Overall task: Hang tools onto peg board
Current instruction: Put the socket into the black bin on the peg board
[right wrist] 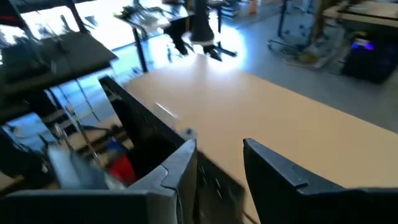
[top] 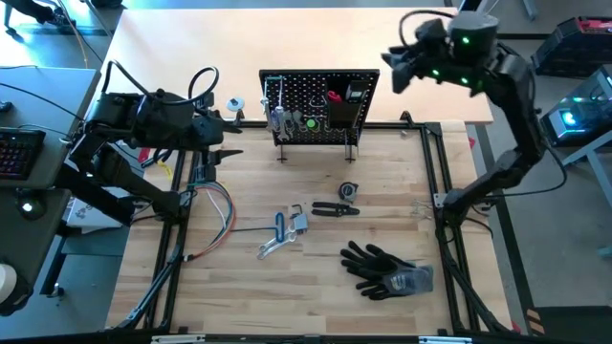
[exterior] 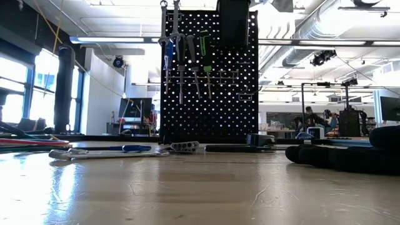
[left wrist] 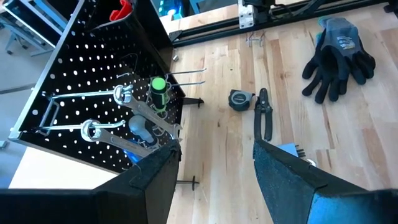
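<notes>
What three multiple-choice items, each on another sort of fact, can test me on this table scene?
1. Where do the black gloves lie?
A. On top of the peg board
B. On the table, on the right arm's side of the black pliers
C. Under the black pliers

2. What colour is the handle of the driver that hangs beside the silver wrenches?
A. Green
B. Yellow
C. White

3. In what state are the black pliers?
A. Hanging from a peg
B. Lying flat on the table
C. Standing upright on their tips

Key: 1 B, the high view shows them on the wood, clear of the pliers. 2 A, the left wrist view shows a green handle on the board. 3 B, the high view shows them flat in front of the board.
</notes>
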Robot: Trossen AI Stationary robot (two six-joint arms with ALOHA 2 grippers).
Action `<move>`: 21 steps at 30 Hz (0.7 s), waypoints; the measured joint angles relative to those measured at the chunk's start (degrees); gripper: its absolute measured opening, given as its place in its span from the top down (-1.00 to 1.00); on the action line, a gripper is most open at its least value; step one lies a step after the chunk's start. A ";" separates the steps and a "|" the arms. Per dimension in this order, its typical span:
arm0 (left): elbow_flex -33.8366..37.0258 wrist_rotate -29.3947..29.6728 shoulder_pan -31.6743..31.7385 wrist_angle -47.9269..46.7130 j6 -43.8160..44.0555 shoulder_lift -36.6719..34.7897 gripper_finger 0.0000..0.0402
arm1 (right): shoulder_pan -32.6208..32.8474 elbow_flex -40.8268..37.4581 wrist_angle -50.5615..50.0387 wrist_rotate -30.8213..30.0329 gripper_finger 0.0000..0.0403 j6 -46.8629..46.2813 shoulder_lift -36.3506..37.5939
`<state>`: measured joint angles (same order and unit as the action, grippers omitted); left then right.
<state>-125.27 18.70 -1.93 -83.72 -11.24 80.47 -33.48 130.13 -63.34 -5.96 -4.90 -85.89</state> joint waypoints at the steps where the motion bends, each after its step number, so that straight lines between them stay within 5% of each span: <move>1: 0.00 0.00 0.00 0.02 -0.39 0.00 0.02 | 0.74 0.00 -1.91 -1.70 0.38 -0.01 0.67; 11: 0.00 -1.51 0.00 1.46 -2.83 0.00 0.02 | 9.03 -7.41 -22.50 -13.23 0.38 -5.76 3.23; 21: 0.00 -6.54 -3.92 3.58 -4.88 -0.25 0.02 | 15.59 -35.31 -17.09 -14.57 0.38 -12.32 7.36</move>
<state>-125.27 12.16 -5.85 -80.14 -16.12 80.22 -17.89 94.82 -80.43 -20.53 -17.22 -78.54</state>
